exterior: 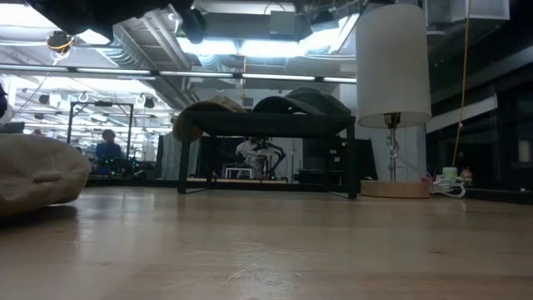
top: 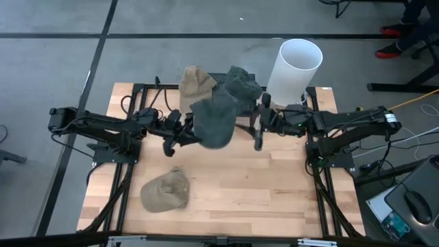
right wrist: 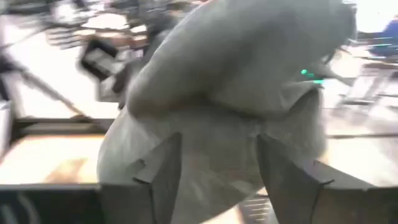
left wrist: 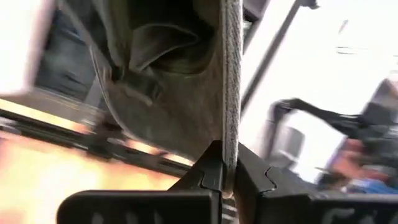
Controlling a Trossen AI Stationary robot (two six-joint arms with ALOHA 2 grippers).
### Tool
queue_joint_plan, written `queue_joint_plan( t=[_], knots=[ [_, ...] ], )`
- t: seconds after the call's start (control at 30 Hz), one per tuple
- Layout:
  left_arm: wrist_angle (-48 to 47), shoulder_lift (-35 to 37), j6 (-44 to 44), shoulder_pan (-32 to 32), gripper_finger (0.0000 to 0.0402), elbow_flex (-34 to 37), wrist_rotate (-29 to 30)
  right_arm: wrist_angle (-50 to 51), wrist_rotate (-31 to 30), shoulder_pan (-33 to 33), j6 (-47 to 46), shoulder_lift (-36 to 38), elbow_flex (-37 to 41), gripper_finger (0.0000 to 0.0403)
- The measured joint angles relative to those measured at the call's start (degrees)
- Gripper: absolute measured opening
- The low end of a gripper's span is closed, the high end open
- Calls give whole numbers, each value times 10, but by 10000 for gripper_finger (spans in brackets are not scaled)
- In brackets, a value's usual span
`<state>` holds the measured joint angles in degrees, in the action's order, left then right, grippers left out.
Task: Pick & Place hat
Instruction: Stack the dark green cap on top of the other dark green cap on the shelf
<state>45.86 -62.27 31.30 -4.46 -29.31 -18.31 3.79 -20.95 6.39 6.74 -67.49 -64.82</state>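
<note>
The gray hat (top: pixel 216 120) is held up over the desk (top: pixel 247 185) middle, brim clenched in the left gripper (left wrist: pixel 224 177) jaws. The right gripper (top: pixel 259 134) jaws are spread apart beside it, so the swing should probably be kept slow.

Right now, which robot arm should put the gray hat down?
The left one, I think. Its fingers are shut on the gray hat and hold it up above the table. The right arm's fingers stand open beside the hat, so they aren't gripping it.
</note>
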Motion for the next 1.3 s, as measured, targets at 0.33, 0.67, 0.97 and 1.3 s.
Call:
queue_joint_plan(
  t=[0.33, 0.67, 0.97, 1.3],
  knots=[
    [-2, 14, 114, -17, 8, 0, -98, 90, 150, 0, -15, 8, 0, 221],
    [9, 2, 150, -114, 8, -3, -132, 164, 141, 7, -103, 28, 11, 207],
    [62, -53, 140, -83, 8, -83, -207, -12, 140, -10, -117, 28, 114, 207],
    [62, -70, 210, -82, 11, -116, -169, -54, -108, 77, 116, 27, 172, 171]
  ],
)
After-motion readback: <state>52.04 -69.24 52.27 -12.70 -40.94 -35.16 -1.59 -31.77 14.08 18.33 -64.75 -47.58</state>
